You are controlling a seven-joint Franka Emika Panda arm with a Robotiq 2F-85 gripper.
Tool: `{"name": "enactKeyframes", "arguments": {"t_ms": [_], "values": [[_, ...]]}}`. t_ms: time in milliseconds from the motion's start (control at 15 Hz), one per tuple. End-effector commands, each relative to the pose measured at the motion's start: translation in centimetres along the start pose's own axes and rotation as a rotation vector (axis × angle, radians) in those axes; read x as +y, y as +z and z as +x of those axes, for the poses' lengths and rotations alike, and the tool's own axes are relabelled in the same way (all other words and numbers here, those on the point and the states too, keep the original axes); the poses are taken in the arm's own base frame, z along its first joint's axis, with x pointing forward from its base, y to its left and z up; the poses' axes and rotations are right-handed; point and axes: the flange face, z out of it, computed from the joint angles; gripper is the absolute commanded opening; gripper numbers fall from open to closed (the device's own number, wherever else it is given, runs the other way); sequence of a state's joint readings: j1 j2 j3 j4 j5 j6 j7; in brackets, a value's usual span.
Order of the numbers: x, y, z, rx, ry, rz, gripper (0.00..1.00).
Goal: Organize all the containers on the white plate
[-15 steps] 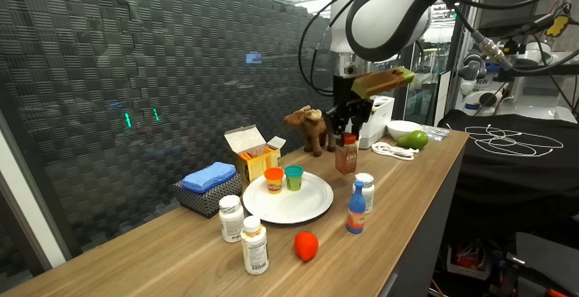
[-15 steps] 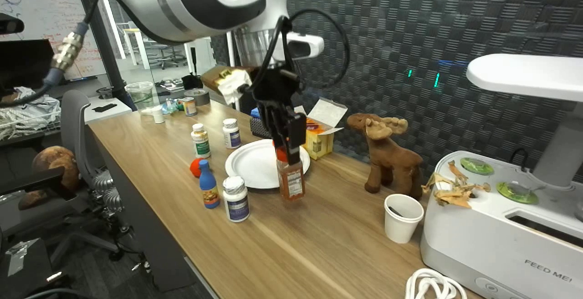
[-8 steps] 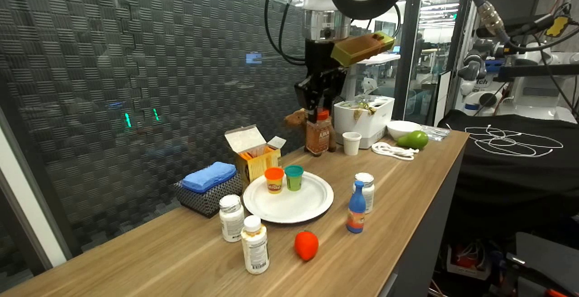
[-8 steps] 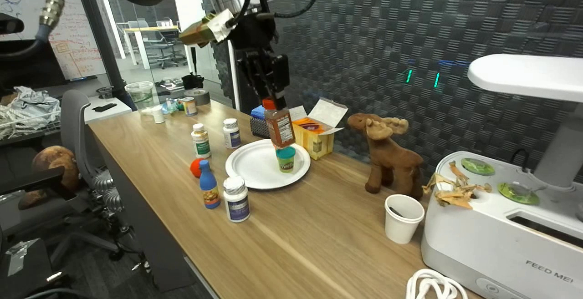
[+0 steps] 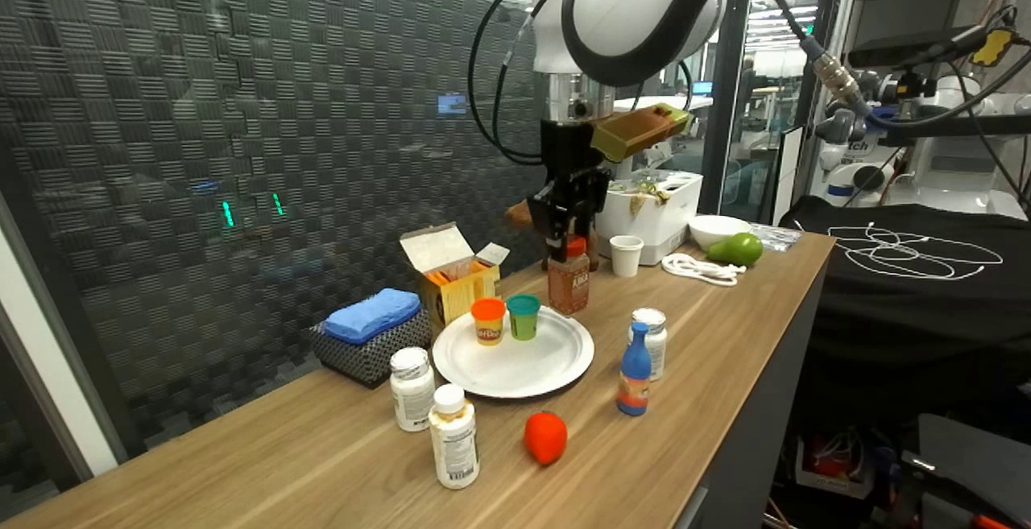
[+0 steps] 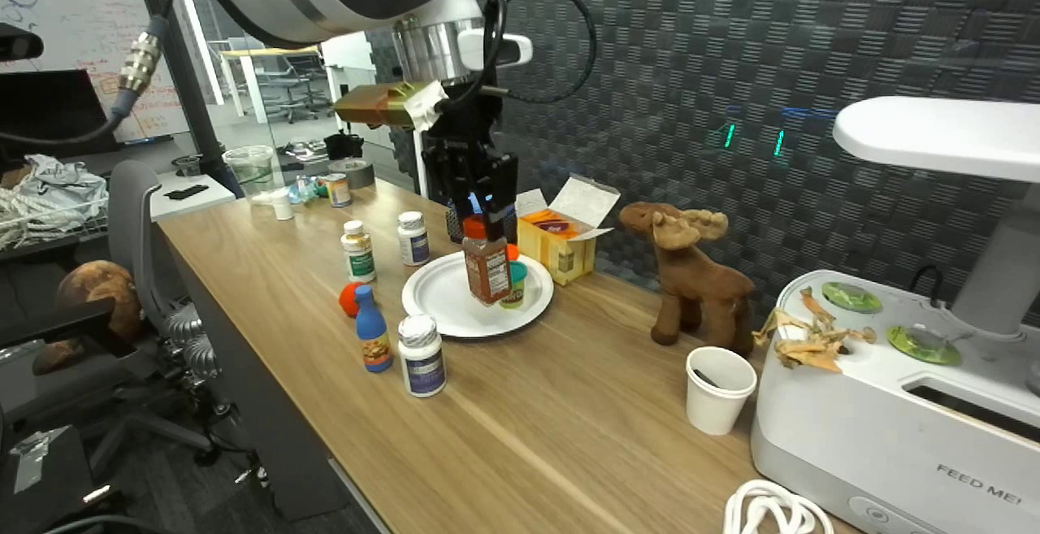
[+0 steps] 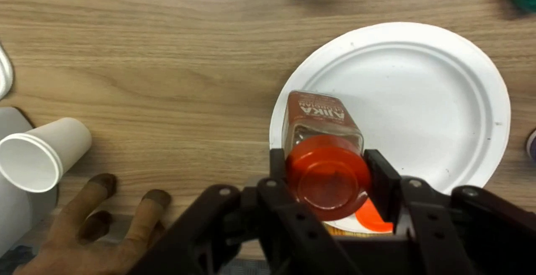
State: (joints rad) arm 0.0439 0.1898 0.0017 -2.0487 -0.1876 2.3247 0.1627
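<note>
A clear jar [image 6: 487,270] of reddish spice with a red cap hangs almost upright over the white plate [image 6: 443,306]. My gripper [image 7: 328,162] is shut on it, one finger on each side of the cap. In the wrist view the jar [image 7: 320,111] covers the plate's left part; whether its base touches is unclear. An orange-lidded tub [image 5: 487,321] and a green tub [image 5: 523,317] stand on the plate. Off it stand three white bottles, one [image 5: 413,392] beside a slimmer one [image 5: 453,440] and another [image 6: 422,359] near a blue bottle [image 6: 371,335].
A red fruit-like object [image 5: 545,438] lies before the plate. Behind stand an open carton [image 6: 561,245], a plush moose [image 6: 691,274] and a box with a blue cloth [image 5: 372,316]. A paper cup [image 6: 719,392] stands by a white planter [image 6: 877,428].
My gripper lifted the jar from beside the plate, carried it over the plate, then lowered it during the last half second. The other containers stayed where they were.
</note>
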Motion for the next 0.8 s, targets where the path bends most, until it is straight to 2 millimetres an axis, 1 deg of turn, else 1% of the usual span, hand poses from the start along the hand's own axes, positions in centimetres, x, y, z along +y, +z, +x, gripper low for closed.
{"name": "enactKeyframes", "arguments": {"t_ms": [0,267,533,733], "values": [[0.0,0.3,0.8,-0.006,-0.058,0.082,0.24],[0.0,1.7,0.8,-0.030,-0.118,0.113,0.24],[-0.9,3.4,1.0,-0.025,-0.178,0.138,0.24],[-1.6,4.2,1.4,-0.010,-0.225,0.131,0.24]]}}
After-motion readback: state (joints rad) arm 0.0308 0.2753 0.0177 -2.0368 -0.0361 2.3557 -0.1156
